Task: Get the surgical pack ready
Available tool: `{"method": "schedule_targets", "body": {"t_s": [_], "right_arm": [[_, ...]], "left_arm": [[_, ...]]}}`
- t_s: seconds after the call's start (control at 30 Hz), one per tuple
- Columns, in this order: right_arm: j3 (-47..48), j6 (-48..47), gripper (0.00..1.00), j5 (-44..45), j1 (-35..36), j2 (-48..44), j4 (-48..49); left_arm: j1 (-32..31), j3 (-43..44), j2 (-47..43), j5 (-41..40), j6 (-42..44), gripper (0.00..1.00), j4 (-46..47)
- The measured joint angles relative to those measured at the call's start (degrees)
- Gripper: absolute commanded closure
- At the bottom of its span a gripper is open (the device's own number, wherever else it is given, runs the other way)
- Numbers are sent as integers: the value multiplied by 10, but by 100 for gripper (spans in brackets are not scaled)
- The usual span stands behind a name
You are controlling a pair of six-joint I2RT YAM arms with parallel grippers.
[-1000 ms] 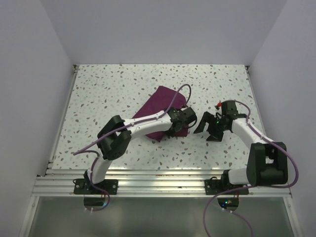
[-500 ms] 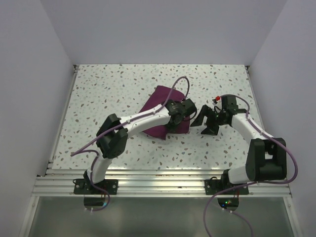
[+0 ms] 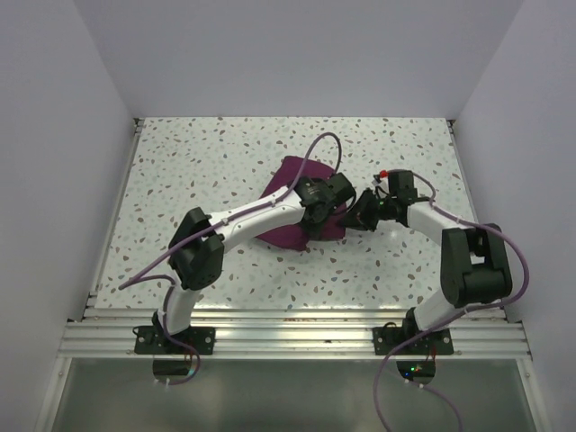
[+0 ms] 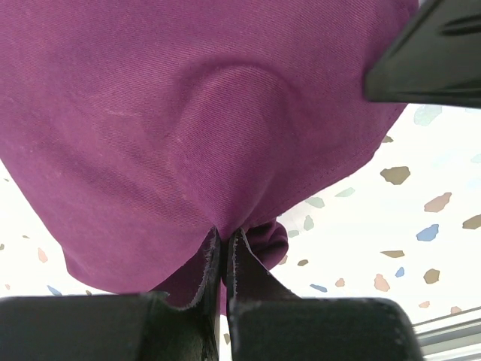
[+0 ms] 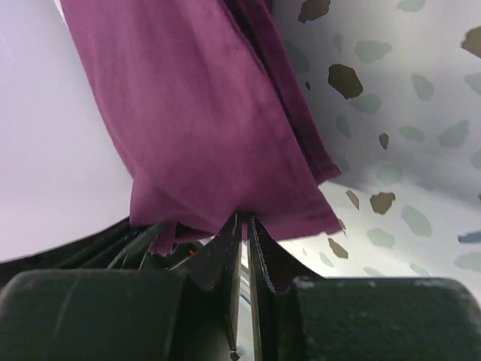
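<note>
The folded surgical pack [image 3: 286, 180] lies mid-desk [image 3: 198, 162]. The left tool [image 4: 222, 242] is clenched on a fold at its right end. Just beside it, the right tool [image 5: 243, 226] pinches the same end's edge.

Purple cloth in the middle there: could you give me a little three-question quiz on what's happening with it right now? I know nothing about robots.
1. True or false: the left end effector and the right end effector are both shut on the surgical pack.
2. What does the pack rest on? A) a speckled table B) a metal tray C) a wooden shelf
3. Fill in: in the top view, the two end effectors meet at the pack's ____ side (left or right of the picture).

Key: 1 true; 2 A; 3 right.
</note>
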Motion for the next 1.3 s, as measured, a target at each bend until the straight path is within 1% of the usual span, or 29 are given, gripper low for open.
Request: {"method": "schedule_targets", "body": {"t_s": [0.27,0.4,0.57,0.7,0.87,1.0,1.03,1.13,1.3], "right_arm": [[29,47,93,-3,33,66,59],[40,78,94,-3,62,90,105],[46,140,98,2,103,133,191],[46,189,100,6,120,156,261],[46,239,99,24,126,183,358],[69,275,97,40,144,246,433],[76,283,95,49,149,263,450],[86,281,92,59,152,278,457],[103,238,85,61,136,261,382]], "left_arm": [[0,0,-2,9,5,100,6],[0,0,-2,16,14,100,9],[2,2,-3,21,29,100,10],[6,10,-3,26,39,100,10],[12,14,-3,28,50,100,21],[19,14,-3,27,52,100,29],[20,14,-3,28,52,100,29],[18,14,-3,32,52,100,31],[19,-10,-16,45,50,100,54]]}}
